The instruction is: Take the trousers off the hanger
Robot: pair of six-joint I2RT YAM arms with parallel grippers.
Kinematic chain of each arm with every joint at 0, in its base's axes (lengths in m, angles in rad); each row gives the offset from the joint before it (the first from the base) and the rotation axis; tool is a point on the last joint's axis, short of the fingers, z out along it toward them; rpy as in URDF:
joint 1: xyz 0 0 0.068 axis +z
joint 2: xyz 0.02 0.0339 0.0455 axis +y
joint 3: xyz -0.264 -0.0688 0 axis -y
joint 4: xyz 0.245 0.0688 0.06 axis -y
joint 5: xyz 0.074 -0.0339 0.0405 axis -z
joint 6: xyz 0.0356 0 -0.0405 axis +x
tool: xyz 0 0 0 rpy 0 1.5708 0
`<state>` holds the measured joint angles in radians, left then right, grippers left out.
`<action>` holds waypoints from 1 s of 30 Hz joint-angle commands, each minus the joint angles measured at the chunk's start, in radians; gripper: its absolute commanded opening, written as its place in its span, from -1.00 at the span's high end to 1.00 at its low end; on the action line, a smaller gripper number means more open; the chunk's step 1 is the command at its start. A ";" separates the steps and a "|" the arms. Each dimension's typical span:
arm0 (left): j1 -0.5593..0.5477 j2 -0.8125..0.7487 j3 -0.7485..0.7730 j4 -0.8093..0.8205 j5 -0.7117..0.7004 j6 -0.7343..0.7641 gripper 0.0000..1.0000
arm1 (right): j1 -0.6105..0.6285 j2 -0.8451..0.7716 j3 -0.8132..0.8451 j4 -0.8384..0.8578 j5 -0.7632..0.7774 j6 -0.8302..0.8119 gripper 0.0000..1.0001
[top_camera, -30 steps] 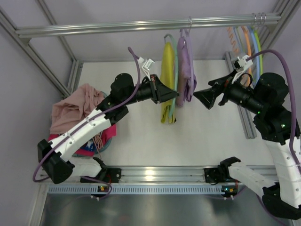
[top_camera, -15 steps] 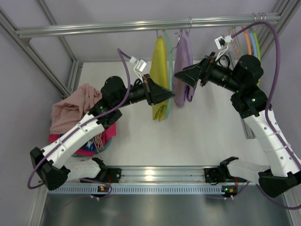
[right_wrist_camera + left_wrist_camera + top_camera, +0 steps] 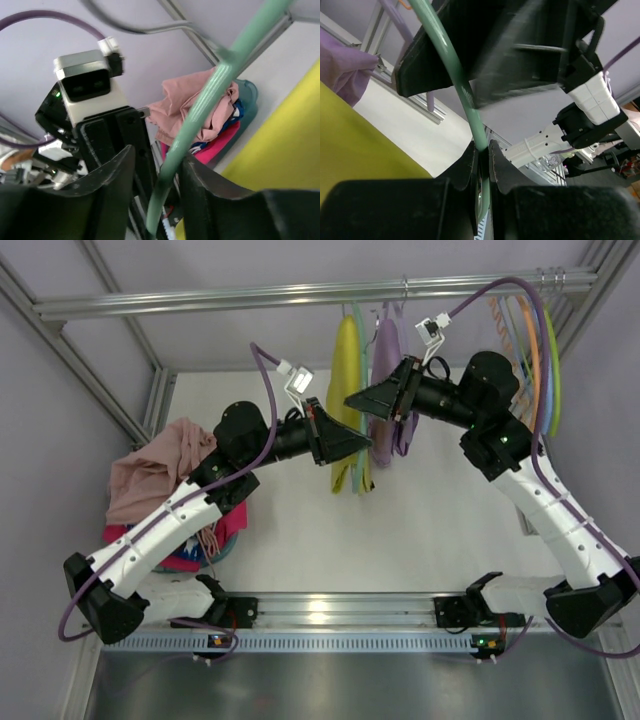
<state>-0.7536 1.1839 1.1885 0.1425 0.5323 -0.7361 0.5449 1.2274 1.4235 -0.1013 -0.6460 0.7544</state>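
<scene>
Two soft cloth pairs of trousers hung there, one bright yellow pair (image 3: pixel 347 365) and one pale lilac-purple pair (image 3: pixel 385 345), and there were two black two-finger grippers, the left gripper (image 3: pixel 372 445) and the right gripper (image 3: pixel 348 400). One mint-green plastic hanger (image 3: pixel 449 60) showed plainly, while the coloured spare hangers (image 3: pixel 551 370) overlapped too much to count. One dusty-pink garment (image 3: pixel 150 475) and one red-magenta cloth (image 3: pixel 232 523) lay heaped together.

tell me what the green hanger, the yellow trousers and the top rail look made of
Hanger: probably plastic or coated wire; a smooth mint-green rod with a glossy highlight.
Yellow trousers: soft cloth, matte, hanging limp; the weave is too small to tell.
Rail: metal, likely aluminium; silvery with a dull sheen.
</scene>
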 commanded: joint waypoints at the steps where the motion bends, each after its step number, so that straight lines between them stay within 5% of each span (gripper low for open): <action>1: 0.000 -0.058 0.069 0.301 0.024 0.127 1.00 | 0.026 -0.006 0.038 0.069 -0.018 0.057 0.29; 5: 0.000 -0.072 0.071 0.244 0.037 0.213 1.00 | 0.026 -0.012 0.020 0.078 -0.030 0.104 1.00; 7: 0.000 -0.084 0.072 0.206 0.043 0.248 0.86 | 0.024 -0.016 0.020 0.074 -0.032 0.128 1.00; 13: 0.000 -0.217 -0.057 0.056 -0.049 0.547 -0.03 | 0.018 -0.022 0.032 0.042 -0.008 0.206 1.00; 18: -0.001 -0.404 -0.193 -0.179 -0.193 0.769 -0.19 | 0.016 -0.032 0.046 0.032 0.026 0.284 1.00; 23: -0.006 -0.562 -0.406 -0.204 -0.204 0.957 -0.28 | 0.013 -0.023 0.078 -0.005 0.097 0.385 1.00; 30: -0.085 -0.474 -0.411 -0.173 -0.284 0.965 -0.51 | 0.012 -0.011 0.100 -0.020 0.169 0.457 1.00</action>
<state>-0.8032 0.6762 0.7532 -0.0734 0.2951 0.1867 0.5495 1.2404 1.4155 -0.2893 -0.5117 1.1648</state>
